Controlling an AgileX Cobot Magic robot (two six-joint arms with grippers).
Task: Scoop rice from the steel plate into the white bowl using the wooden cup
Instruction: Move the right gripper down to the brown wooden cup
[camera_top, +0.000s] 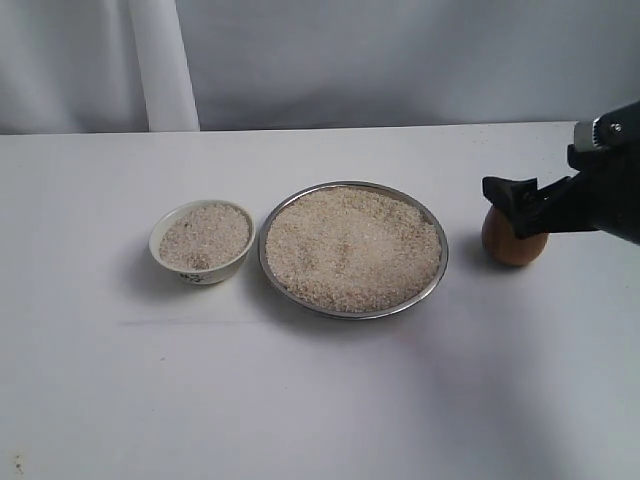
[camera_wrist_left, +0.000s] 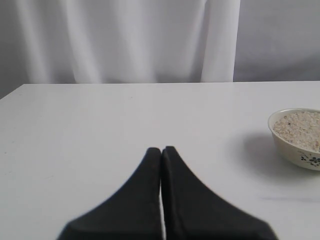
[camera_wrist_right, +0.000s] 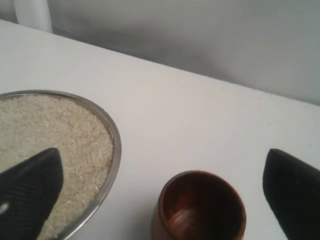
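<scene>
The move ahead turns on how the cup (camera_top: 512, 245) sits against the right gripper (camera_wrist_right: 161, 159). It stands upright on the table (camera_top: 300, 400) at the far right of the scene, mouth up, just right of the plate (camera_top: 352, 312) but clear of its rim. The wrist view looks into its dark interior, which shows no rice. The right gripper is released, its two fingers spread wide, one over the plate's right edge and the other out past the cup's far side. The cup lies in the gap between them and neither finger touches it. Its axis is vertical, so I judge a grasp would mean closing across its rounded wall from the sides, with the arm eased in a little so the belly sits squarely between the pads. The right arm is plainly the nearer. The left gripper (camera_wrist_left: 161, 150) is clenched on nothing, parked over bare table left of the bowl (camera_top: 200, 272). Rice (camera_top: 350, 245) fills the plate in the middle, and the bowl at its left, just apart from it, already holds a good heap.
</scene>
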